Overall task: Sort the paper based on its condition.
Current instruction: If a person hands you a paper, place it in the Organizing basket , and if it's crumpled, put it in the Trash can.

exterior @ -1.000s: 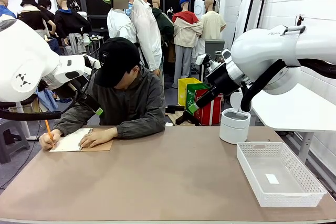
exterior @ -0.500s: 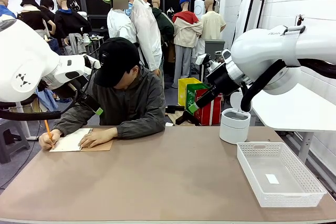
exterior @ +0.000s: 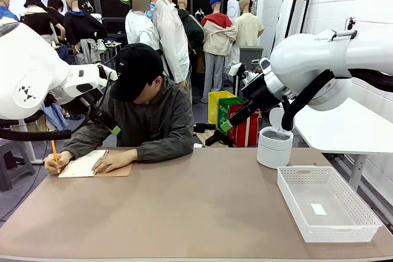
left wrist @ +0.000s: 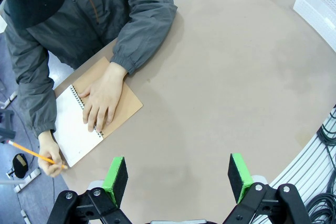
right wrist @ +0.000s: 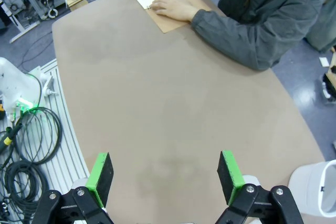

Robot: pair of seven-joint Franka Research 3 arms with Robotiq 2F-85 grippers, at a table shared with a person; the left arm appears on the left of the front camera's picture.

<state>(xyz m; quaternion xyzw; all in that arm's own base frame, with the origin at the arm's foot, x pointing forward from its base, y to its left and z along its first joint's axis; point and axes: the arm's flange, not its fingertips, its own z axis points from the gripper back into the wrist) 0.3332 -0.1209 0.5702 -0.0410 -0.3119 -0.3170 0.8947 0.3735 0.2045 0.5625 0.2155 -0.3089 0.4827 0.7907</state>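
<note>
At the far left of the surface (exterior: 202, 207) the person writes with a pencil (exterior: 55, 153) on the paper (exterior: 83, 164), the other hand (exterior: 114, 161) pressing it flat. The left pincer (left wrist: 178, 174) hangs open above; the right pincer (right wrist: 164, 177), also open, hovers beside a round white bin (exterior: 327, 204).

Both white arms hang raised above the desk (exterior: 202, 213), one at each side, touching nothing. The left hand (left wrist: 178, 174) points down at the desk, its green-padded fingers (left wrist: 115, 174) spread wide apart with nothing between them. The right hand (right wrist: 164, 179) is likewise held high, its fingers (right wrist: 230, 170) standing fully apart and empty. In the front view the right hand (exterior: 222, 132) angles down toward the middle.
</note>
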